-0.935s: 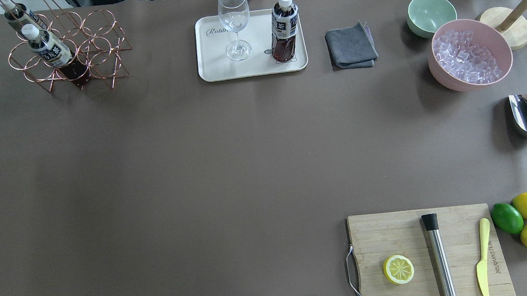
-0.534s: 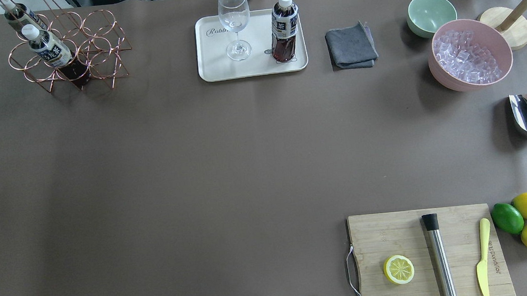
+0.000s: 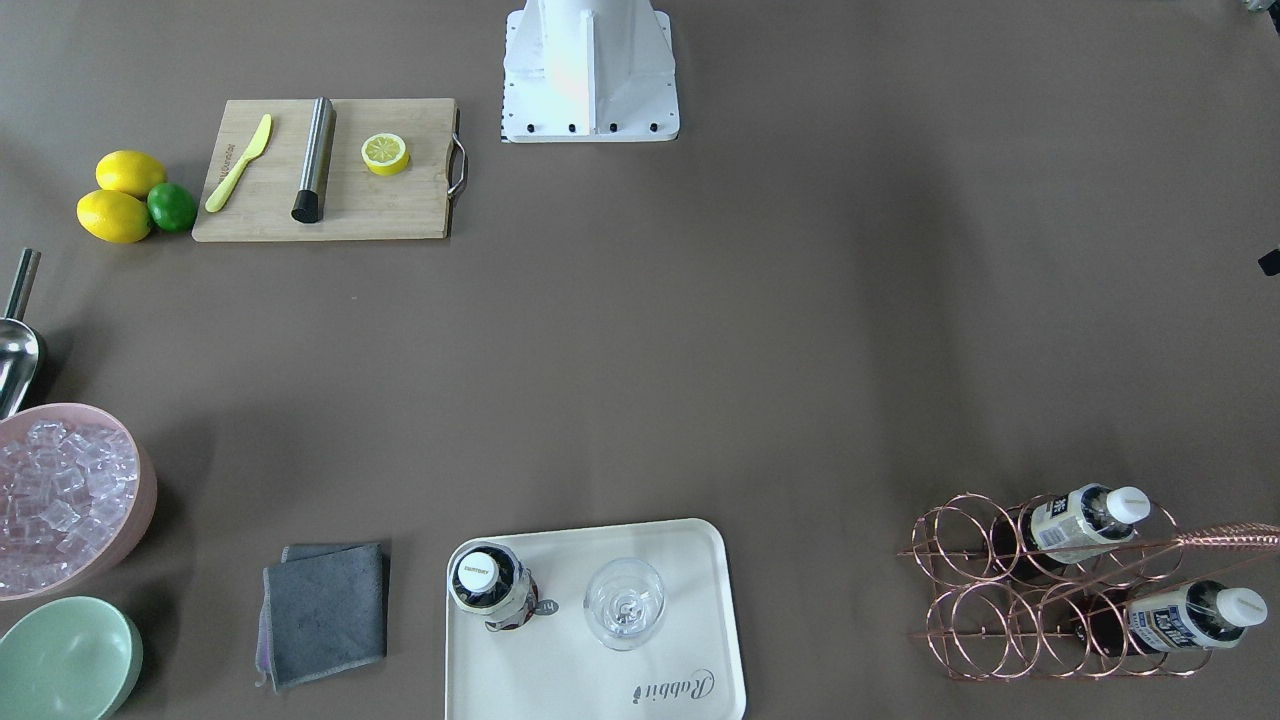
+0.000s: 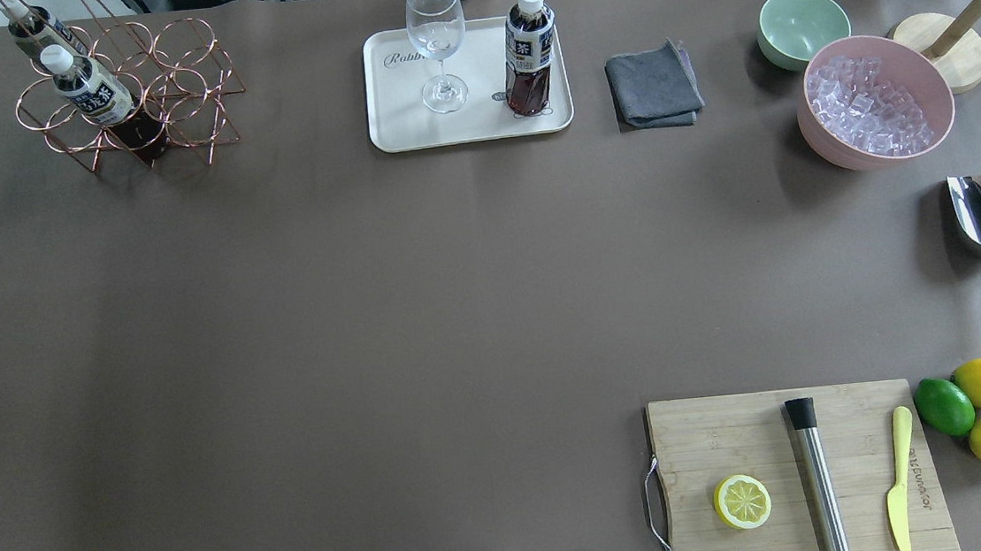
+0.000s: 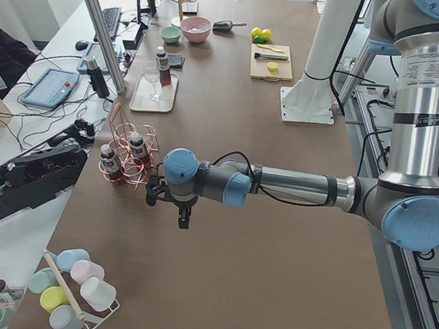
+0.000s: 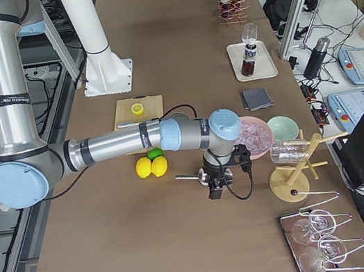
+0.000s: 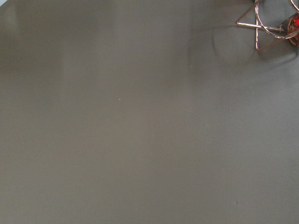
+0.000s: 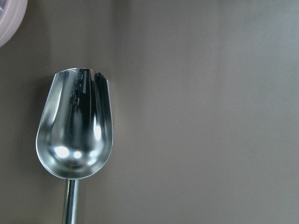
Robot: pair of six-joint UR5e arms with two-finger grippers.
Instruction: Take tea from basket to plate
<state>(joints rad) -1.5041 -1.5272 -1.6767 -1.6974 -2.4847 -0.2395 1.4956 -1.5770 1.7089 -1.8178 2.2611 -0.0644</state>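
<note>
One tea bottle stands upright on the cream plate at the table's far edge, beside a wine glass. Two more tea bottles lie tilted in the copper wire basket at the far left. The left gripper shows only in the exterior left view. It hangs over bare table just short of the basket, and I cannot tell whether it is open. The right gripper shows only in the exterior right view, above a metal scoop. Its state is unclear too.
A grey cloth, a mint bowl and a pink bowl of ice sit at the far right. The cutting board holds a lemon half, a muddler and a knife. Lemons and a lime lie beside it.
</note>
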